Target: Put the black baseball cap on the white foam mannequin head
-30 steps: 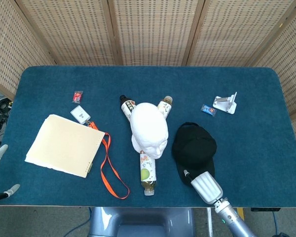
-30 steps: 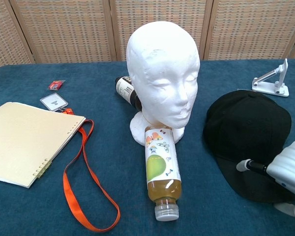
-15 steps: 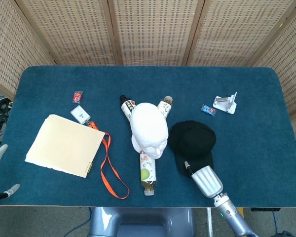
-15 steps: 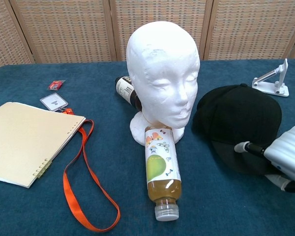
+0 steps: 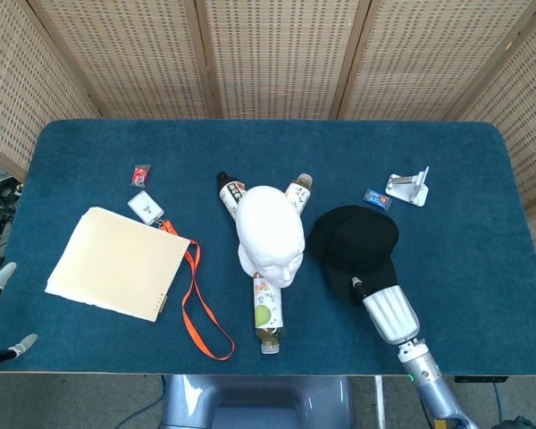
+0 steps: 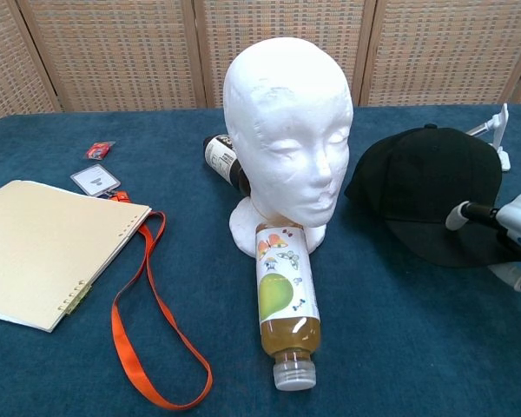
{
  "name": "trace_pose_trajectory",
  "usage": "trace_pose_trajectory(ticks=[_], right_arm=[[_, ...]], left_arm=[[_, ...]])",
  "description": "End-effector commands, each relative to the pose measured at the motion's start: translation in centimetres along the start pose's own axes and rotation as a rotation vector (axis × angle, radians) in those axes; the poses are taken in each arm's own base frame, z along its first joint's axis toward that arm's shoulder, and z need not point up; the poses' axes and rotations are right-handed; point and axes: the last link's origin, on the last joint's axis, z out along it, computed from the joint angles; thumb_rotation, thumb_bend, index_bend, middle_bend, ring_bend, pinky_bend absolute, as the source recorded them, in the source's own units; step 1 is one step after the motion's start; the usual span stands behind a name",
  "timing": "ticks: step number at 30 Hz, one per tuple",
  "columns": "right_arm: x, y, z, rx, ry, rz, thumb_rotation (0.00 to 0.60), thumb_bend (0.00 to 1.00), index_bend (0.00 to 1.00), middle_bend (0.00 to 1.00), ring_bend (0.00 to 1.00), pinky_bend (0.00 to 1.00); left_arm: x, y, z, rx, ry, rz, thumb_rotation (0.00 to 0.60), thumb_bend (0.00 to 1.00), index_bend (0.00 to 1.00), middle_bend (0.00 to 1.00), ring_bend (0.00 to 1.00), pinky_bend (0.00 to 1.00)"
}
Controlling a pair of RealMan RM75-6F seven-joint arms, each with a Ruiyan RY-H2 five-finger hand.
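Observation:
The white foam mannequin head (image 5: 270,234) (image 6: 286,130) stands upright mid-table, facing me. Just to its right is the black baseball cap (image 5: 353,237) (image 6: 424,178), crown toward the mannequin and brim toward the front edge. My right hand (image 5: 389,309) (image 6: 514,240) grips the brim from the front and the cap still rests on the cloth, beside the mannequin and apart from it. Only pale fingertips (image 5: 0,273) of my left hand (image 5: 7,308) show at the lower left edge, spread with nothing in them.
A juice bottle (image 5: 266,313) (image 6: 286,304) lies in front of the mannequin, and two more bottles (image 5: 228,192) lie behind it. A cream notebook (image 5: 116,264), an orange lanyard (image 5: 196,308) and a badge (image 5: 146,207) lie on the left. A white stand (image 5: 408,188) sits at the back right.
My right hand has moved the cap by its brim across the table, first toward the mannequin, then away from me and slightly back to the right. The left hand has not moved.

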Motion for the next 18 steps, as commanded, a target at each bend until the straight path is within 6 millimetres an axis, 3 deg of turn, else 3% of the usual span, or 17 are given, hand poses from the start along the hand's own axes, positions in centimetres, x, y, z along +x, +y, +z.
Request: trace_pose_trajectory(ticks=[1, 9, 18], right_arm=[[0.7, 0.7, 0.3, -0.015, 0.022, 0.007, 0.6, 0.66, 0.8, 1.0, 1.0, 1.0], [3.6, 3.4, 2.4, -0.083, 0.154, 0.027, 0.6, 0.64, 0.82, 1.0, 1.0, 1.0], [9.5, 7.6, 6.6, -0.175, 0.339, 0.021, 0.6, 0.64, 0.83, 1.0, 1.0, 1.0]], left_arm=[[0.0, 0.0, 0.0, 0.0, -0.001, 0.0, 0.6, 0.0, 0.0, 0.0, 0.0, 0.0], [0.0, 0.0, -0.1, -0.002, 0.0, -0.003, 0.6, 0.0, 0.0, 0.0, 0.0, 0.0], [0.3, -0.1, -0.3, -0.005, 0.008, -0.013, 0.6, 0.0, 0.0, 0.0, 0.0, 0.0]])
